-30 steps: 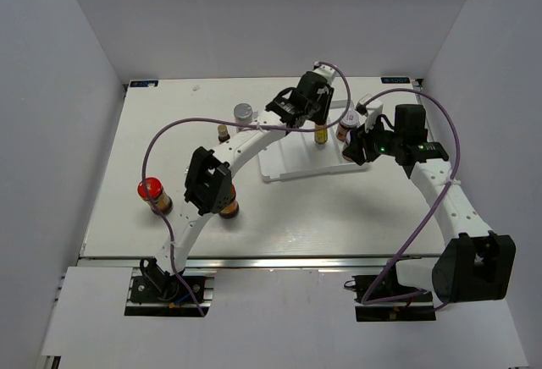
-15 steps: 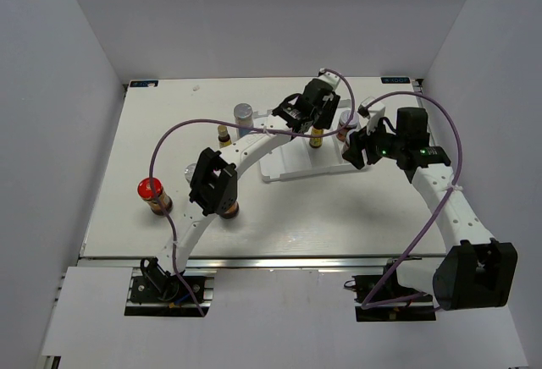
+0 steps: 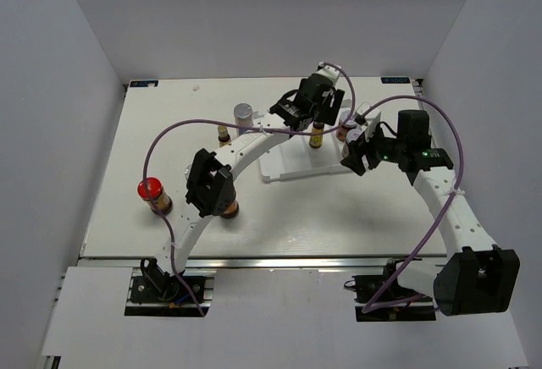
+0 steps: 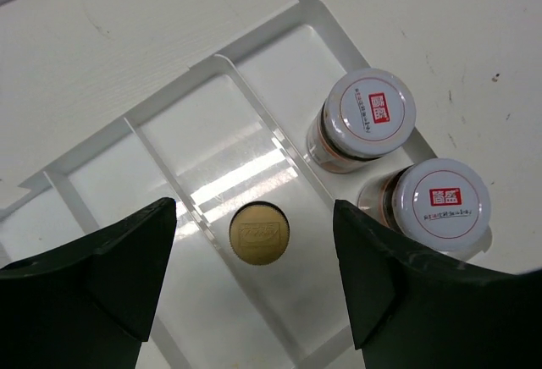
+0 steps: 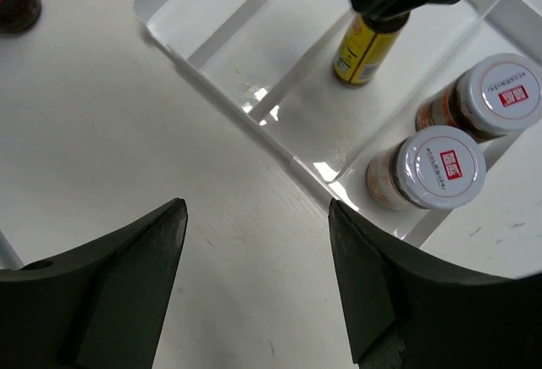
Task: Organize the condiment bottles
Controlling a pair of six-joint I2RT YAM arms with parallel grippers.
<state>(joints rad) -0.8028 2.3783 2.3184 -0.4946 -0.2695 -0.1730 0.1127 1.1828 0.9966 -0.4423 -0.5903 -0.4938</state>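
My left gripper (image 4: pixel 254 206) and right gripper (image 5: pixel 254 208) gape empty; yellow bottle (image 4: pixel 258 234) stands mid-tray (image 4: pixel 203 132), frame centre, white-lidded jars (image 4: pixel 370 108) right, so I'd lift straight up, avoid clipping its cap.

Left arm (image 3: pixel 254 145), right arm (image 3: pixel 449 200) reach forward; left fingers (image 4: pixel 102 276) apart, right fingers (image 5: pixel 110 293) apart.

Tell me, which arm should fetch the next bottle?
Probably the left: the red-lidded jar, silver-capped shaker and slim yellow bottle outside the tray all stand on its side.
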